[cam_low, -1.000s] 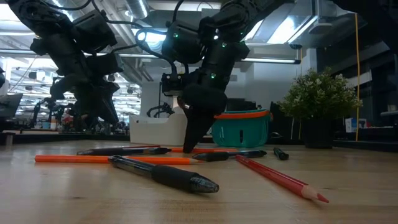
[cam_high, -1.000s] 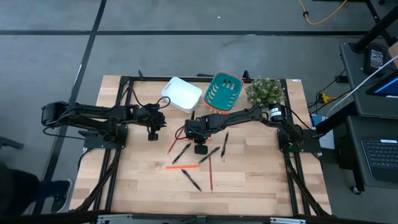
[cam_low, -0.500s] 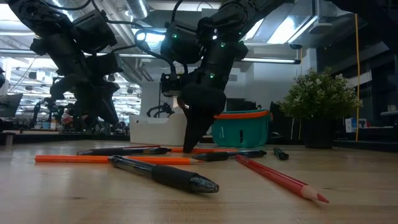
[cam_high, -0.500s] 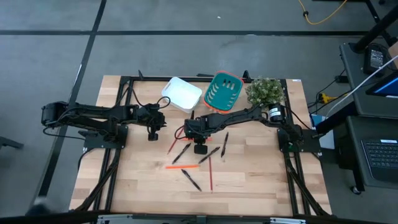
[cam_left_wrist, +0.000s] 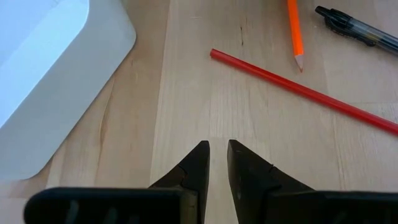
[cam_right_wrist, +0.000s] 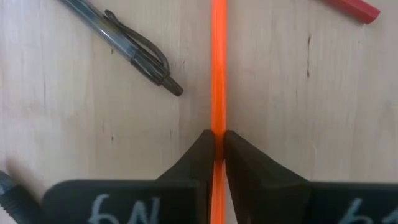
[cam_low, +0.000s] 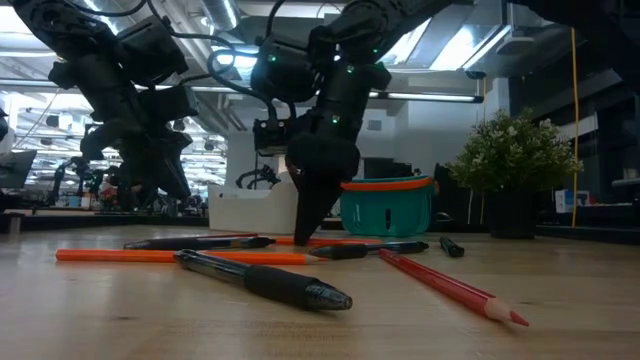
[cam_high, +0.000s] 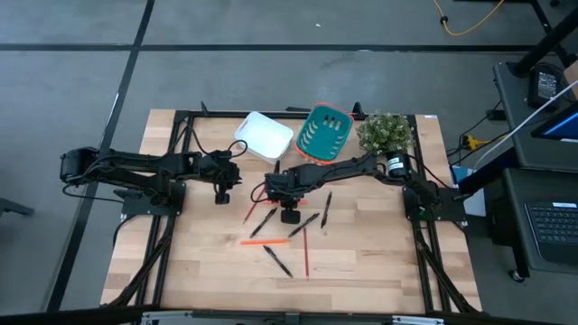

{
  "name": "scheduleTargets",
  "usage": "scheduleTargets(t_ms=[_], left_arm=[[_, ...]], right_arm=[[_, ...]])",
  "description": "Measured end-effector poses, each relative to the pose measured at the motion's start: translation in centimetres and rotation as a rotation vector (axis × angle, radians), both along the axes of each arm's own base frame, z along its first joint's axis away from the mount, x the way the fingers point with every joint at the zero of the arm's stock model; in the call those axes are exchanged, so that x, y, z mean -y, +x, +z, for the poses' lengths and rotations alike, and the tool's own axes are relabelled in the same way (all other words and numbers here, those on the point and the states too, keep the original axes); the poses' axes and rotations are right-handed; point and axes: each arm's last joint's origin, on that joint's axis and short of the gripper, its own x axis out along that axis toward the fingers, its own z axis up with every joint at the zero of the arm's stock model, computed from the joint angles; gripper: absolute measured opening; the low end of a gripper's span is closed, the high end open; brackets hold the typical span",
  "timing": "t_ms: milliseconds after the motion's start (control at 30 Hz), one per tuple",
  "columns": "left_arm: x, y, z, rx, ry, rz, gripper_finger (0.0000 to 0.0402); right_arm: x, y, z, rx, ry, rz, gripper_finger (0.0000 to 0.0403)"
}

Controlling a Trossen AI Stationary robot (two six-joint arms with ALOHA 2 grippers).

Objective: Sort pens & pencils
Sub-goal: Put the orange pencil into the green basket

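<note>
Crowding the far edge of your desk are a white tray, a teal basket and a potted plant. Your right end effector is down at the desk's middle, fingers pinched on an orange pencil that runs straight between them. A black pen lies just beside it and a red pencil a little farther off. More pens and pencils are scattered nearer you. Your left end effector hangs near the tray, nearly closed and holding nothing, with a red pencil ahead of it.
</note>
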Motion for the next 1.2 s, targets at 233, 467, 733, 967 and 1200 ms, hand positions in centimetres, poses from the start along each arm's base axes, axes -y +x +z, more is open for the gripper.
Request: scheduleTargets(t_ms=[233, 467, 733, 967, 1200], left_arm=[[0.0, 0.0, 0.0, 0.000, -0.001, 0.001, 0.0053], [0.0, 0.0, 0.0, -0.005, -0.003, 0.002, 0.0053], [0.0, -0.1, -0.1, -0.008, -0.003, 0.002, 0.0053], [0.0, -0.1, -0.1, -0.012, -0.005, 0.003, 0.0053], [0.0, -0.2, -0.1, -0.020, -0.019, 0.016, 0.0053]], right_arm=[[0.0, 0.3, 0.7, -0.003, -0.004, -0.004, 0.0035], [0.1, 0.6, 1.7, -0.007, -0.026, -0.011, 0.0030], [0.1, 1.1, 3.7, 0.012, -0.033, -0.012, 0.0023], [0.2, 1.2, 4.5, 0.013, -0.054, -0.019, 0.0020], [0.2, 1.0, 4.4, -0.003, -0.061, -0.024, 0.0019]])
